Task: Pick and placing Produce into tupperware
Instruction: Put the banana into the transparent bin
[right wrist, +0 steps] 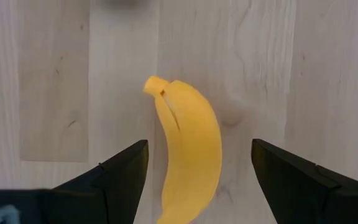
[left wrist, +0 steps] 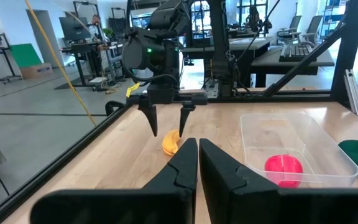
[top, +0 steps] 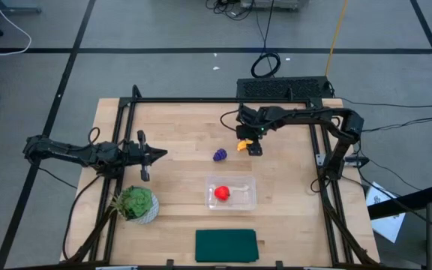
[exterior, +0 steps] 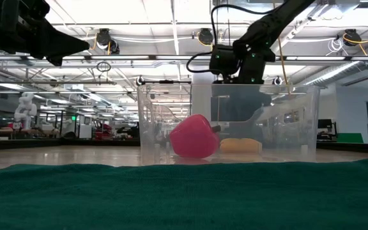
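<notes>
At the left of the overhead frame, the left gripper (top: 156, 154) hangs over bare wood at mid-height, its arm reaching in from the left edge. In its own wrist picture its two dark fingers (left wrist: 185, 163) lie pressed together, so it is closed and holds nothing. Just below it, at lower left, stands a leafy green plant (top: 134, 202) in a white pot.

Toward the centre, the purple grape bunch (top: 220, 155) lies alone on the table (top: 178, 127), well apart from both grippers. Below it and slightly right sits the clear tupperware (top: 246, 182), with the round red fruit (top: 221, 193) inside it near its left wall; in the table-level picture the red fruit (exterior: 193, 137) shows through the container's transparent side (exterior: 299, 121). At the bottom centre of the overhead frame lies a dark green flat rectangle (top: 226, 245), which fills the foreground of the table-level picture.

Right of the grapes, in the upper middle of the overhead frame, the right gripper (top: 252, 145) points down over the yellow banana (top: 242, 145). Its wrist picture shows the banana (right wrist: 191, 152) lying flat on the wood between the two spread fingers (right wrist: 120, 171), with a gap on either side: the pincer is open and touches nothing. The left wrist picture confirms the parted fingertips poised just above the banana (left wrist: 171, 143). The right arm runs off to the frame's right side.
</notes>
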